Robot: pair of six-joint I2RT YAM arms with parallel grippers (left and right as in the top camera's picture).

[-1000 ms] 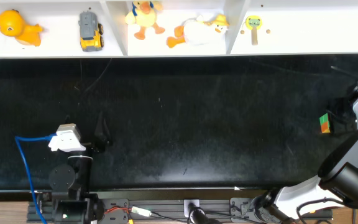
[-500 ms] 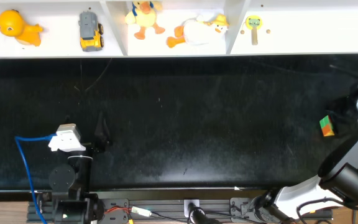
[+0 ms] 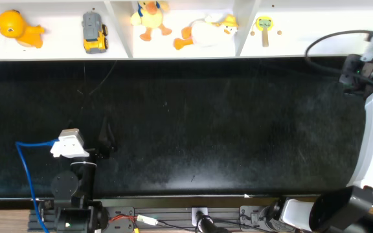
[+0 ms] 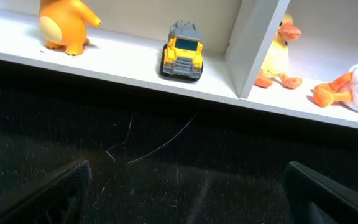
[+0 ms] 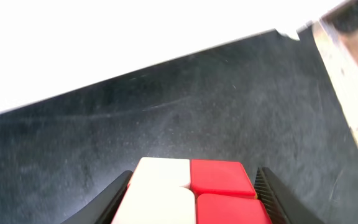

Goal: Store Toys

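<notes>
- The right claw (image 5: 192,202) is clamped on a cube of red and white square tiles (image 5: 219,177), one dark finger (image 5: 114,198) pressed to each side.
- The cube sits between those fingers, off the black table mat (image 5: 166,118); the mat lies beneath and ahead of the claw, with the white shelf unit (image 3: 186,52) just beyond it.
- The left claw (image 4: 191,199) stands wide, nothing between its fingers, well above the mat.
- Ahead of the left claw, one compartment holds an orange plastic dinosaur-like figure (image 4: 67,25) and a yellow and grey toy truck (image 4: 182,50).
- The next compartment holds a yellow plush duck (image 4: 277,53) sitting up and a white plush duck (image 4: 356,93) lying down.
- A small green and yellow toy on a stick (image 3: 264,27) lies in the compartment nearest the right claw.
</notes>
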